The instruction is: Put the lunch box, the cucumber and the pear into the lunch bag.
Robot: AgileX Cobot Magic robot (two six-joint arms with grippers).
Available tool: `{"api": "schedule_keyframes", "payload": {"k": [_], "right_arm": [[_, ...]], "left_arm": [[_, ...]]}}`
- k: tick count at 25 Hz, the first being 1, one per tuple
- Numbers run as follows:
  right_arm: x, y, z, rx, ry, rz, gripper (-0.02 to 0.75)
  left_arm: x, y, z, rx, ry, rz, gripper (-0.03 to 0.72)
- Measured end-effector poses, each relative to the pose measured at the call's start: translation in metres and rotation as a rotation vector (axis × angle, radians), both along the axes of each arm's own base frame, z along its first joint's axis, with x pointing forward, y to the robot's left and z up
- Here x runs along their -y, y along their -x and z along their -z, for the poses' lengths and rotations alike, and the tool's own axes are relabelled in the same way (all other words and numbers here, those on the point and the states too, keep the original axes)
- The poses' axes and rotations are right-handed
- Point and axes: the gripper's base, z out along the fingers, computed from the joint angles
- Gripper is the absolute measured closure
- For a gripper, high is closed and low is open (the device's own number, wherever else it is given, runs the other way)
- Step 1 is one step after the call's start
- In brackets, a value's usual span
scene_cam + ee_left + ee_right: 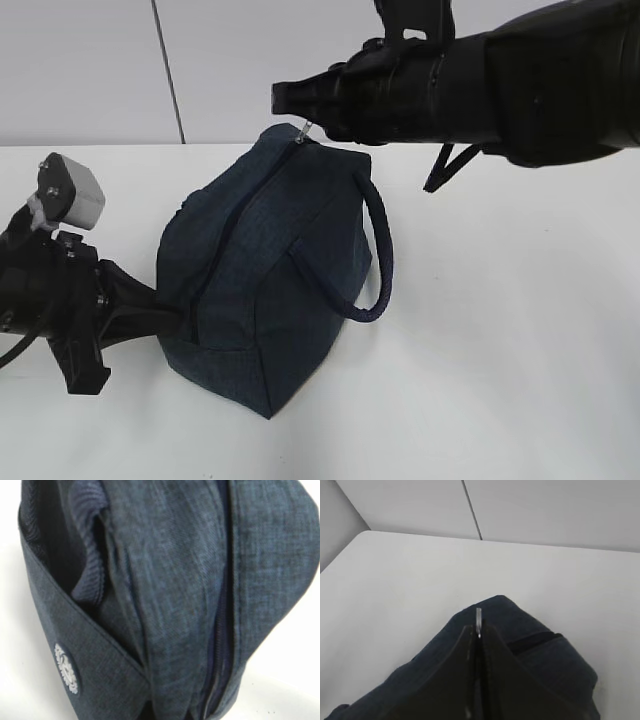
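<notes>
Black fingers (495, 680) of the right gripper (290, 97) are pressed flat together, and a thin silver piece, the zipper pull (478, 618), pokes out from between their tips. It looks pinched there. From the side you can see the same small silver pull (301, 134) right at the top corner of the lunch bag (270, 270), just under the gripper's nose. The right arm (500, 80) is big and black and reaches in from the upper right. The bag is dark blue and sits in the middle of the white table (500, 350), with one end pointing toward the front. Its zipper (225, 235) runs along the top ridge from the far corner down to the left side, and it looks closed along the part I can see. A thick round handle (382, 260) loops out on the bag's right side. On the left, the left gripper (165, 315) is pushed up against the low end of the bag, touching the cloth. Its fingers are closed, and its own camera shows only blue cloth up close. That close view shows folds, the zipper line (222, 645), and a small round white patch (66, 669) on the bag. The lunch box, cucumber and pear cannot be seen anywhere.
</notes>
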Motion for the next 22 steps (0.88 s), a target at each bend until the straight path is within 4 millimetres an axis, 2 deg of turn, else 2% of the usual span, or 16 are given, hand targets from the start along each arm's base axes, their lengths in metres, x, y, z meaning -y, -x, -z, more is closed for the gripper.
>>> {"api": "schedule_keyframes", "payload": {"k": [8,12,18,22], "right_arm": [[0.025,-0.043,0.015,-0.076,-0.085,0.039,0.738],[0.037,-0.064,0.034,-0.138,-0.132,0.072,0.738],[0.044,-0.085,0.057,-0.207,-0.196,0.088,0.738],[0.056,-0.098,0.074,-0.267,-0.283,0.114,0.738]], "left_arm": [[0.0,0.0,0.0,0.002,-0.004,0.005,0.679],[-0.001,0.0,0.001,0.006,-0.017,0.01,0.68],[-0.001,0.0,0.001,0.009,-0.03,0.017,0.68],[-0.002,-0.001,0.001,0.009,-0.035,0.013,0.68]]}}
